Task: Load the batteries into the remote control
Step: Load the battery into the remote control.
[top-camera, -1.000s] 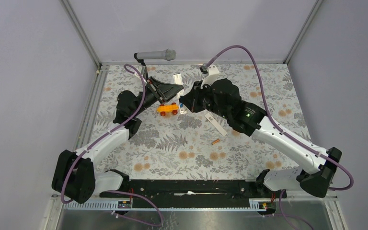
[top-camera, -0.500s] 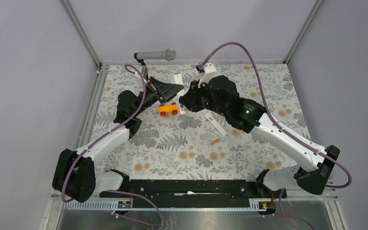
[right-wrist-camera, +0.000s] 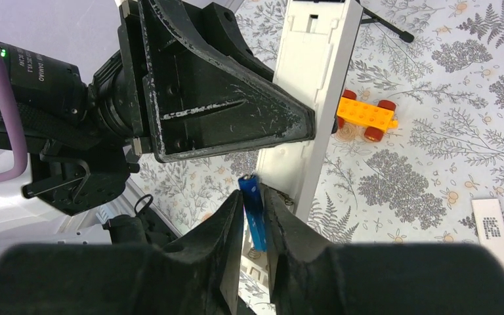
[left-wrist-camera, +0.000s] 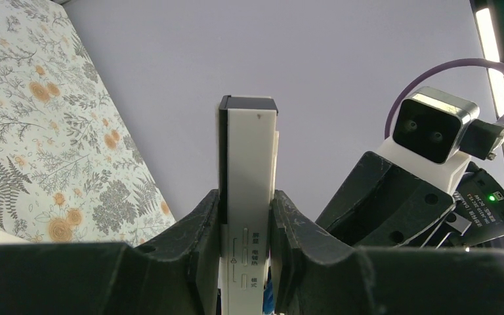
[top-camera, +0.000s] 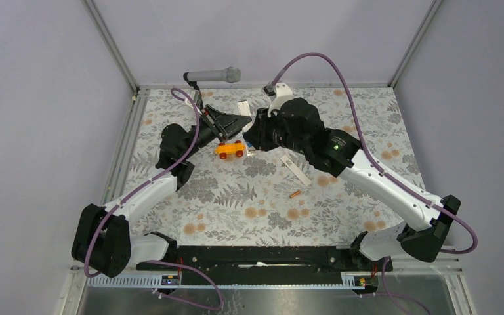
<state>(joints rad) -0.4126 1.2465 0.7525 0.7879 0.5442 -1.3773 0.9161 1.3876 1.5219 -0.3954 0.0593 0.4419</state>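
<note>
My left gripper (left-wrist-camera: 248, 203) is shut on the remote control (left-wrist-camera: 249, 151), a slim white bar held off the table with its open battery bay turned toward the right arm. In the right wrist view the remote control (right-wrist-camera: 315, 98) runs up the frame. The blue battery (right-wrist-camera: 254, 210) stands between the fingers of my right gripper (right-wrist-camera: 254, 197). It leans on the right finger with a thin gap on the left, and its lower end is at the bay's spring. The orange battery (top-camera: 294, 194) lies on the cloth. The white back cover (top-camera: 295, 168) lies nearby.
An orange toy car (top-camera: 230, 149) with red wheels sits just below both grippers. A grey microphone (top-camera: 213, 76) on a black tripod stands at the far edge. The flowered cloth (top-camera: 236, 210) covers the table, and grey walls close in both sides.
The right gripper's jaws have spread slightly around the blue battery. The right arm has shifted a little, its fingertips staying in place. The left arm and the remote have not moved.
</note>
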